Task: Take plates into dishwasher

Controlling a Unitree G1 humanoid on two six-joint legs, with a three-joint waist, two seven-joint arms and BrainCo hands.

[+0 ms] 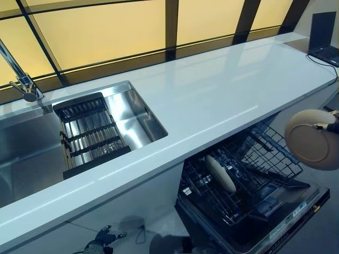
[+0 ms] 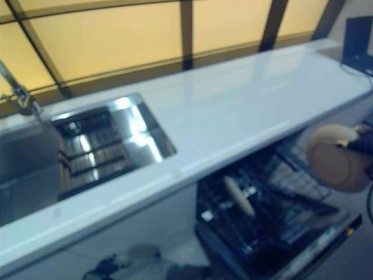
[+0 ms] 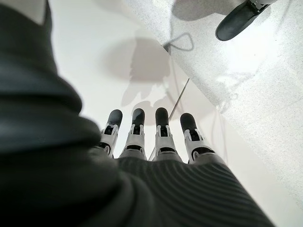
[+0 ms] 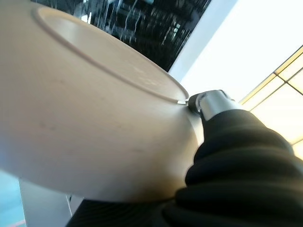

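My right hand (image 1: pixel 333 127) is shut on a beige plate (image 1: pixel 312 139) and holds it on edge in the air, to the right of the open dishwasher's rack (image 1: pixel 249 169). In the right wrist view the plate's underside (image 4: pixel 85 127) fills the picture, with the thumb (image 4: pixel 208 101) against its foot ring. Another beige plate (image 1: pixel 220 173) stands on edge in the rack. My left hand (image 1: pixel 103 239) hangs low by the floor under the counter; in its wrist view the fingers (image 3: pixel 137 132) are straight and empty.
A white counter (image 1: pixel 212 95) runs above the dishwasher. A steel sink (image 1: pixel 132 114) with a black drying rack (image 1: pixel 90 132) and a tap (image 1: pixel 21 79) lies at the left. A laptop (image 1: pixel 324 37) sits at the far right. The dishwasher door (image 1: pixel 286 211) is folded down.
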